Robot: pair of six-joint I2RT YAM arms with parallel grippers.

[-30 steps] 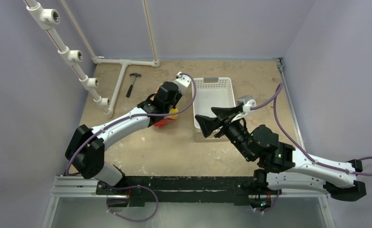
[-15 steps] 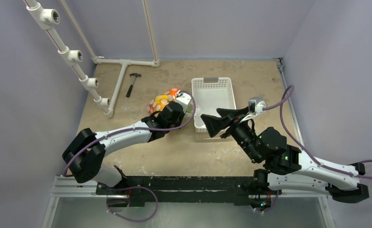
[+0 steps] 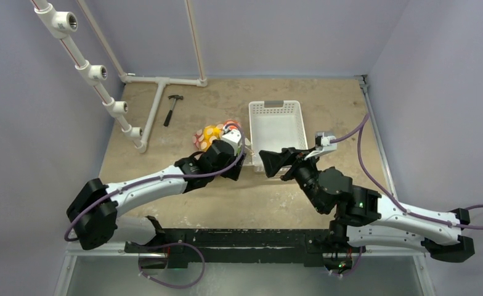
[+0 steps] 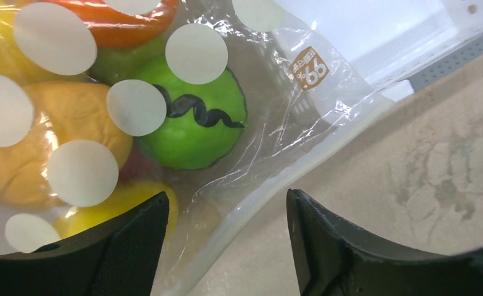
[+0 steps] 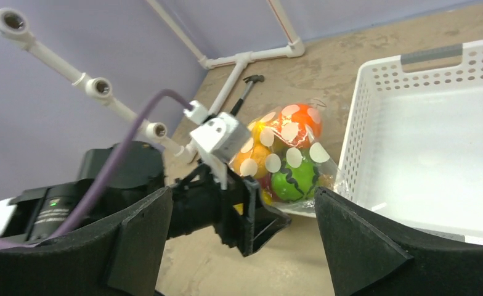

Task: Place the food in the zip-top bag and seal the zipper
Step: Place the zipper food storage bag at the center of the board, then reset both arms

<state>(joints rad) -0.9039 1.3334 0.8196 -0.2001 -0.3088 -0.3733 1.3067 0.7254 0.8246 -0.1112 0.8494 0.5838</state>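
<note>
The zip-top bag (image 3: 213, 132), clear with white dots, lies on the table just left of the basket, and the food (image 5: 280, 154) is inside it. In the left wrist view a green fruit (image 4: 193, 120) with a black squiggle sits among orange and yellow ones. The zipper (image 4: 270, 188) runs as a pale strip along the bag's near edge. My left gripper (image 4: 227, 197) is open and astride that strip without pinching it. My right gripper (image 3: 275, 161) hovers open at the basket's near corner, facing the left gripper (image 5: 270, 213) and holding nothing.
A white slotted basket (image 3: 276, 108) stands right of the bag, touching it. A hammer (image 3: 172, 109) and white PVC pipes (image 3: 159, 92) lie at the back left. Purple walls close in the table.
My left gripper has opened and drawn back toward me, which uncovered the bag. The right gripper has shifted slightly right and nearer, and its jaws are a little wider.
</note>
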